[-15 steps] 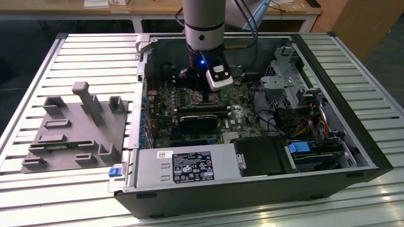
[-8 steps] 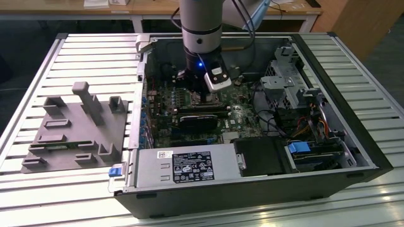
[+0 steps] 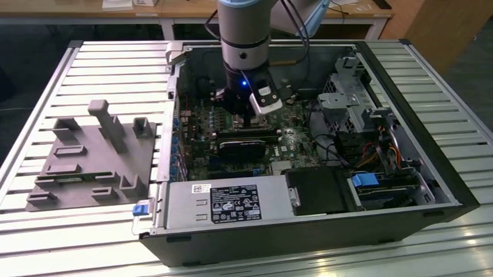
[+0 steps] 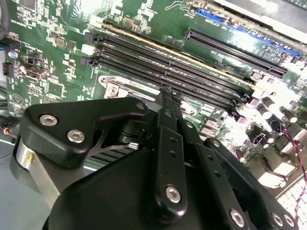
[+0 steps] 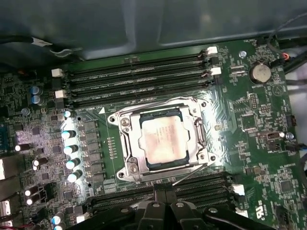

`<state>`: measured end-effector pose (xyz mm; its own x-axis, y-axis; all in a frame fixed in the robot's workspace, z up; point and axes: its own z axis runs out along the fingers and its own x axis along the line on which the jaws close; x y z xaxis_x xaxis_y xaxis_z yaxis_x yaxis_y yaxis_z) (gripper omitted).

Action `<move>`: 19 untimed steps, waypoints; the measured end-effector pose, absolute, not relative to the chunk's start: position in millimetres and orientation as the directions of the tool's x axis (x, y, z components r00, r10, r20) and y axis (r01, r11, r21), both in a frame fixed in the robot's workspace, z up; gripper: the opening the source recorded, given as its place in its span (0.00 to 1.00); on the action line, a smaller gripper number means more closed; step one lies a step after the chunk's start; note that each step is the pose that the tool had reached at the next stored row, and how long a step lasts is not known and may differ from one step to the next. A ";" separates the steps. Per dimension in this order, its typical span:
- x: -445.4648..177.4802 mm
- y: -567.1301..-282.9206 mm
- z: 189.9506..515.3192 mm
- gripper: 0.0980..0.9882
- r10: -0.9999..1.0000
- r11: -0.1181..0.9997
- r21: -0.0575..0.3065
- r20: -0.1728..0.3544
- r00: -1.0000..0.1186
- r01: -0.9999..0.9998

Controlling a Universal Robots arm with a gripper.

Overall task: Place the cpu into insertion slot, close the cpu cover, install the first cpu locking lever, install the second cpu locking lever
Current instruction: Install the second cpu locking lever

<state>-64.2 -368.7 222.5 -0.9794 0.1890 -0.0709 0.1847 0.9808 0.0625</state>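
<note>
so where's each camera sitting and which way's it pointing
Exterior view: off the arm, above the open computer case, looking down at the arm and motherboard.
First wrist view: on the arm, facing the cpu under its cpu cover; gripper at the edge.
Second wrist view: looks past gripper linkage.
Both wrist views share the memory slots.

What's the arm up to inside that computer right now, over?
Gripper low over the green motherboard, just beside the insertion slot. Cpu seated in it, cpu cover down around the chip. Nothing lying on the socket.
</note>
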 end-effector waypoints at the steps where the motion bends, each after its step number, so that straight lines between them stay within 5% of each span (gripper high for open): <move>1: -64.2 -369.3 221.6 0.00 0.188 0.981 0.068 -0.070 -0.980 0.183; 19: -68.8 -383.1 217.9 0.00 0.173 0.975 0.152 -0.055 -0.983 0.163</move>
<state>-68.8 -383.1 217.9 -0.9835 0.1726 -0.0548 0.1626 0.9749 0.1521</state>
